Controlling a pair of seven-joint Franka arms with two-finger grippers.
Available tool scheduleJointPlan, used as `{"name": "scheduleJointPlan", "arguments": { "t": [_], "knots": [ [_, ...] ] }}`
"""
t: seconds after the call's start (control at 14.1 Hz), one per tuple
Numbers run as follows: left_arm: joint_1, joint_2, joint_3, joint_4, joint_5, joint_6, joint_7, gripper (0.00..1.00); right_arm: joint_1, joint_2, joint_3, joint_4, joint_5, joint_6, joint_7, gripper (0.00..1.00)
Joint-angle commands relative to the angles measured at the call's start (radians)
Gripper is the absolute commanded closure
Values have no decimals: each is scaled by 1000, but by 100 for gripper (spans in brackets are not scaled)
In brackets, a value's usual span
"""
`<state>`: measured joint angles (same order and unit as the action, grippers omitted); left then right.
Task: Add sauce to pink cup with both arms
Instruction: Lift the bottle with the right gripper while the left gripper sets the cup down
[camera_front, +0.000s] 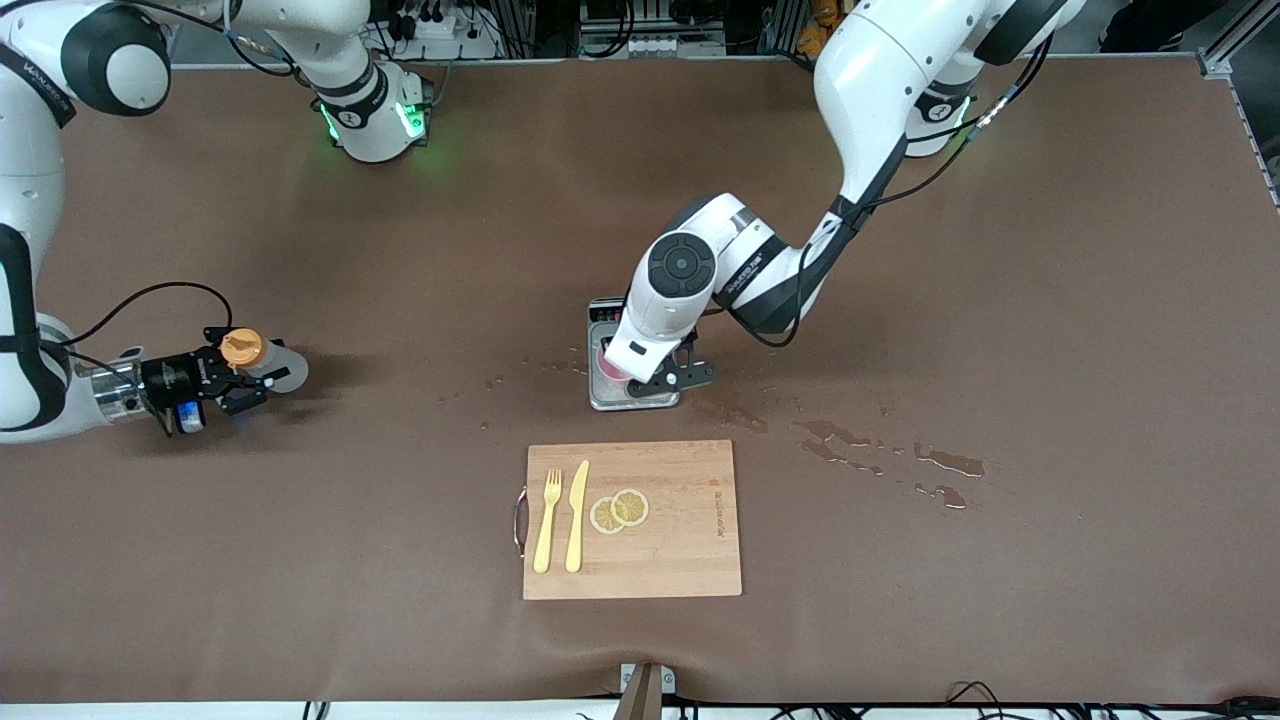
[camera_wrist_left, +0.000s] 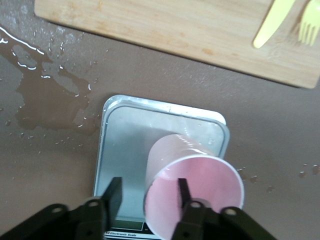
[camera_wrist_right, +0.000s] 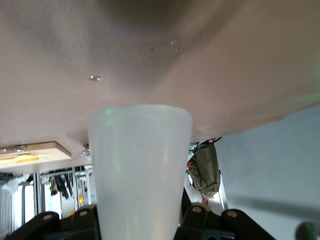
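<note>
The pink cup (camera_front: 609, 366) stands on the grey scale (camera_front: 630, 401), mostly hidden under the left arm's wrist. In the left wrist view the cup (camera_wrist_left: 200, 187) sits on the scale's plate (camera_wrist_left: 125, 145). My left gripper (camera_front: 668, 378) (camera_wrist_left: 147, 192) is open, one finger inside the cup and one outside its wall, with a gap to the wall. My right gripper (camera_front: 238, 378) (camera_wrist_right: 135, 212) is shut on the sauce bottle (camera_front: 268, 362) (camera_wrist_right: 137, 165), held upright over the table at the right arm's end. Its orange cap (camera_front: 241, 347) points up.
A wooden cutting board (camera_front: 680, 540) (camera_wrist_left: 175, 25) lies nearer the front camera than the scale, with a yellow fork (camera_front: 546, 520), a knife (camera_front: 576, 515) and lemon slices (camera_front: 619, 510). Wet spills (camera_front: 880, 455) (camera_wrist_left: 45, 95) lie beside the scale toward the left arm's end.
</note>
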<state>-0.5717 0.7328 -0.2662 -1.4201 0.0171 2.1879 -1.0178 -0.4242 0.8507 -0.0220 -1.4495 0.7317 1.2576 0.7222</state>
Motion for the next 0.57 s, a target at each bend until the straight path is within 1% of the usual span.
{"name": "scheduleJointPlan", "arguments": {
  "t": [0.0,0.14,0.21,0.35,0.5],
  "knots": [
    [6,-59,4,1,26,-46,-13,0,57,-73,-3,12,-46,-20,114,52],
    [12,-110,4,1,21,-89,-1,0,90,-105,-3,20,-61,-18,182,52],
    [33,-130,4,1,17,-103,11,0,110,-122,-1,21,-69,-18,219,52],
    [91,-176,1,1,12,-143,62,0,165,-162,-4,24,-83,-14,302,52],
    [168,-223,-7,0,4,-244,152,0,226,-208,-4,24,-132,-6,371,52]
  ]
}}
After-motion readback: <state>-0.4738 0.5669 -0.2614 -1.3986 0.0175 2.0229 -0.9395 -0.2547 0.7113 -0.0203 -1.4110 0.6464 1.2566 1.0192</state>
